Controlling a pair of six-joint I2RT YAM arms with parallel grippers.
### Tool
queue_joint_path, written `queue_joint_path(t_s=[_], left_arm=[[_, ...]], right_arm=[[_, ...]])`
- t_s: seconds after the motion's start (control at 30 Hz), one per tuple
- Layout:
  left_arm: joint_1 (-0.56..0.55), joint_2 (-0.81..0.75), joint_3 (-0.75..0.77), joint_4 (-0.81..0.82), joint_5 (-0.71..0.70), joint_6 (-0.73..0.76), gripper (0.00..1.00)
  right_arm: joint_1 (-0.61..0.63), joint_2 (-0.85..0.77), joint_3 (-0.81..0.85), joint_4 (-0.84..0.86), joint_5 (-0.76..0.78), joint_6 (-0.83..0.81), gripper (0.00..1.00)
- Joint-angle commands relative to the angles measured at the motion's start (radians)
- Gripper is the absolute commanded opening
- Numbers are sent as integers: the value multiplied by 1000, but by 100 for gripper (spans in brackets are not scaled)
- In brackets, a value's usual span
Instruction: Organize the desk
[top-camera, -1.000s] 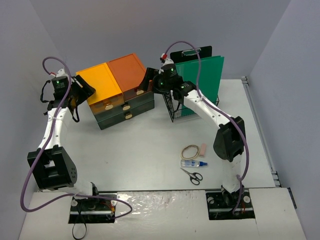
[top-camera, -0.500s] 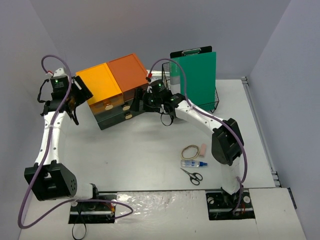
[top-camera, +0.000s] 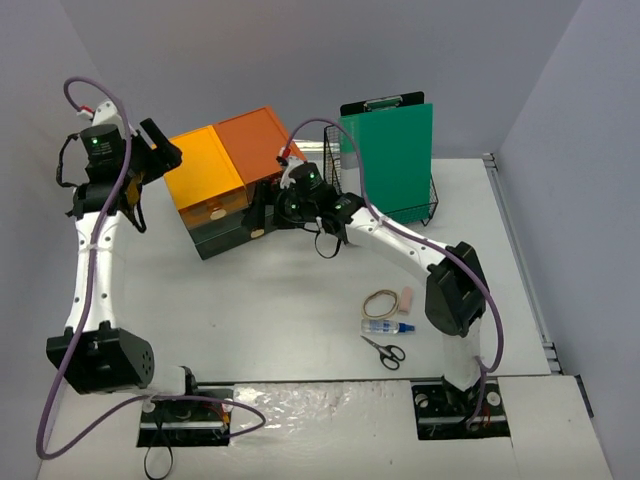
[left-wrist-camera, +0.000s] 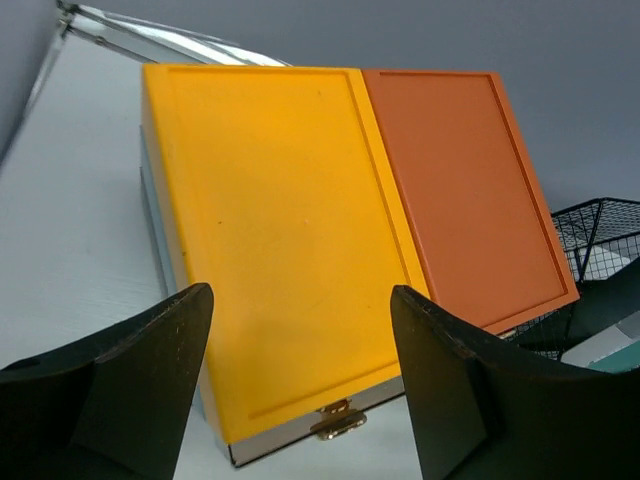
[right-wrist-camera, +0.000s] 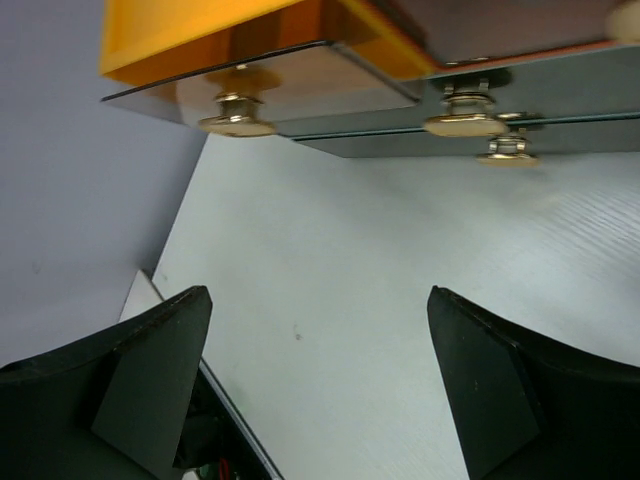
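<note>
Desk (top-camera: 290, 290), matte white and broad, filled the floor of a booth closed in by plain grey walls (top-camera: 300, 60), with your two arms bolted at its near edge. At its back left stood a dark drawer unit (top-camera: 238, 232) with a yellow top (top-camera: 205, 165) and an orange top (top-camera: 255, 140) side by side, and brass knobs (right-wrist-camera: 235, 120) on the drawer fronts. Just right of the unit, a black wire basket (top-camera: 430, 205) held a green board (top-camera: 392, 150) upright, a clip at its top edge. Well apart from these, toward the near right, lay a rubber band (top-camera: 380, 302) with a pink eraser (top-camera: 406, 298) just beside it. Nearer the arm bases were a small blue-capped bottle (top-camera: 386, 326) and black-handled scissors (top-camera: 384, 351).

Your left gripper (left-wrist-camera: 300, 300) hung high over the yellow top, jaws spread, nothing between them. Your right gripper (right-wrist-camera: 318, 300) hung well above the desk in front of the drawer fronts, jaws spread wide as well. Only bare desk lay between its fingers, with the knobs just ahead. Your right arm (top-camera: 400, 225) stretched from its base across the desk's right half toward the unit. Its purple cable (top-camera: 330, 125) looped in front of the basket, and its elbow stood just beside the rubber band and eraser.
</note>
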Motion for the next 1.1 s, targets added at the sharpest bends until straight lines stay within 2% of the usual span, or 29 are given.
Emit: queue_joint_path(t_s=[0.0,0.17,0.4,0.63,0.97,1.07], left_arm=[[-5,82,44,158,205,-46,68],[-12,156,32,327,410,-120,67],[-17,203,16,460,501,-194,67],[-6,219,-81,513,511,-231,67],[9,238,-148,496,485,-216,67],[9,233,-166,467,447,-215,67]], right_arm=[[50,-25,59,139,-69,15,86],[77,8,84,155,-77,17,84],[93,44,85,200,-74,48,82],[90,116,106,286,-92,93,82],[66,141,129,429,-97,196,82],[49,144,88,541,-72,290,79]])
